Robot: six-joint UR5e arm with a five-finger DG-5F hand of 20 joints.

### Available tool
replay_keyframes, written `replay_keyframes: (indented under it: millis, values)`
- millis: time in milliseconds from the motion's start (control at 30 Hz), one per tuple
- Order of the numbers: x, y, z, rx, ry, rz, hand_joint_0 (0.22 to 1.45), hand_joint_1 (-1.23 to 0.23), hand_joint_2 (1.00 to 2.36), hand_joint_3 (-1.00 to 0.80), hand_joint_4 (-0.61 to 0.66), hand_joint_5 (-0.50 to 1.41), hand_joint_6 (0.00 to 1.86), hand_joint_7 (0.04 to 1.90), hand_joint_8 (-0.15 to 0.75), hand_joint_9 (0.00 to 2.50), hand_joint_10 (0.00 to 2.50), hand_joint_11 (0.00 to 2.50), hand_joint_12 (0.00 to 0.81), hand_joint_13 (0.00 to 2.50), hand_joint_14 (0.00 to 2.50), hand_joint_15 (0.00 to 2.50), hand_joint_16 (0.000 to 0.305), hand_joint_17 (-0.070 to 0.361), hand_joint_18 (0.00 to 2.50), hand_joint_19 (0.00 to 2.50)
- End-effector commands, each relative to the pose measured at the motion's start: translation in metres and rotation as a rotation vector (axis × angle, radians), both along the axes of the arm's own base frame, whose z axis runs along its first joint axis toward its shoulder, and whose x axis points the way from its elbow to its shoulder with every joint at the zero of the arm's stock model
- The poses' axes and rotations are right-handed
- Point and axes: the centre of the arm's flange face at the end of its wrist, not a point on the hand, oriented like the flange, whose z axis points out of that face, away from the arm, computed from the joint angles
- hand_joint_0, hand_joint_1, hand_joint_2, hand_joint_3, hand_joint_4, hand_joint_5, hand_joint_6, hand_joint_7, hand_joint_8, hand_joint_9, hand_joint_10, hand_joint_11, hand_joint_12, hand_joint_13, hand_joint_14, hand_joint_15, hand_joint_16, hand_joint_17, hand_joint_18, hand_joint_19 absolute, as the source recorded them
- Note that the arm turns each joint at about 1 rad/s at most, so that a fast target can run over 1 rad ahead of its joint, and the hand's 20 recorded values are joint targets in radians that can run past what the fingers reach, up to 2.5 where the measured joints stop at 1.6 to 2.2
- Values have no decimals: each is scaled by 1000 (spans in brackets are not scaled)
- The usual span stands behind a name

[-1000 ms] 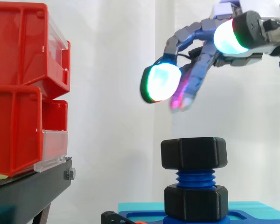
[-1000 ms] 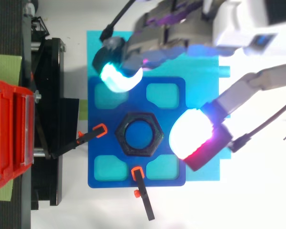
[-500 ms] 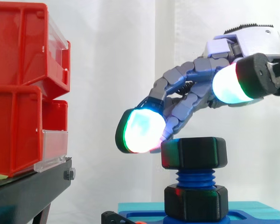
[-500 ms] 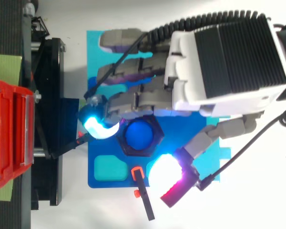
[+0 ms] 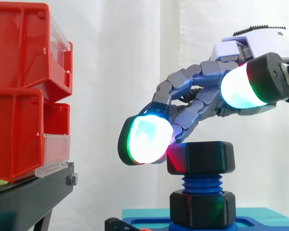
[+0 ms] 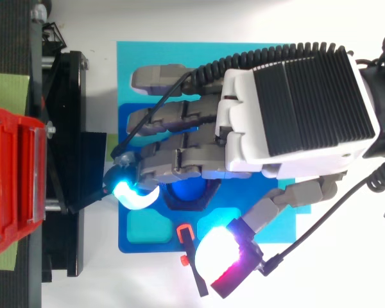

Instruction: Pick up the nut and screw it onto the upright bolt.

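Note:
A black hex nut (image 5: 200, 157) sits at the top of an upright blue threaded bolt (image 5: 201, 183), level, with thread showing beneath it. A second black nut (image 5: 202, 208) sits at the bolt's foot on the blue base plate (image 6: 141, 224). My hand (image 6: 295, 109) hangs right over the top nut, its fingers stretched across it. One glowing fingertip (image 5: 144, 139) reaches past the nut's left edge at its height. The thumb pad (image 5: 241, 89) stays above and apart from the nut. In the top view the fingers cover most of the nut, and the bolt's blue top (image 6: 186, 190) peeks out below them.
Red bins (image 5: 19, 86) on a black stand (image 5: 29, 197) stand to the left, a short gap from the fingertips. Two black clamps with orange ends (image 6: 192, 256) hold the base plate, which lies on a cyan mat (image 6: 179, 58).
The hand came down from above and to the right until its fingers lie over the top nut. In the last half second it shifted only slightly. The nut has not visibly moved.

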Motion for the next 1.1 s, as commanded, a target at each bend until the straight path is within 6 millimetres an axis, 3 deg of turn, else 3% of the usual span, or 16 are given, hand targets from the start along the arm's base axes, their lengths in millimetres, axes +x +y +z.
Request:
replay_keyframes:
  millis: [0, 267, 467, 900, 1067]
  values:
    - [0, 1, -1, 1, 1, 0, 485, -343, 1000, -500, 151, -96, 503, 807, 243, 782, 1, 0, 316, 495, 0, 23, 31, 71, 85, 0]
    - [0, -2, 1, 1, 0, -3, 511, -356, 1000, -500, 159, -60, 504, 978, 258, 1128, 6, 220, 290, 770, 2, 76, 24, 53, 329, 0]
    - [-1, -9, 1, 0, -1, -7, 521, -361, 1000, -500, 124, -50, 505, 1058, 264, 1254, 11, 307, 289, 913, 5, 131, 21, 48, 452, 0]
    - [-14, -55, -4, -39, 36, -11, 542, -373, 1000, -500, -5, 27, 506, 1219, 254, 1538, 14, 432, 278, 1111, 7, 201, 18, 41, 573, 6]
    - [-22, -69, -7, -55, 80, -25, 553, -385, 1000, -500, 88, 77, 503, 1207, 201, 1728, 15, 486, 263, 1256, 9, 245, 15, 35, 699, 62]
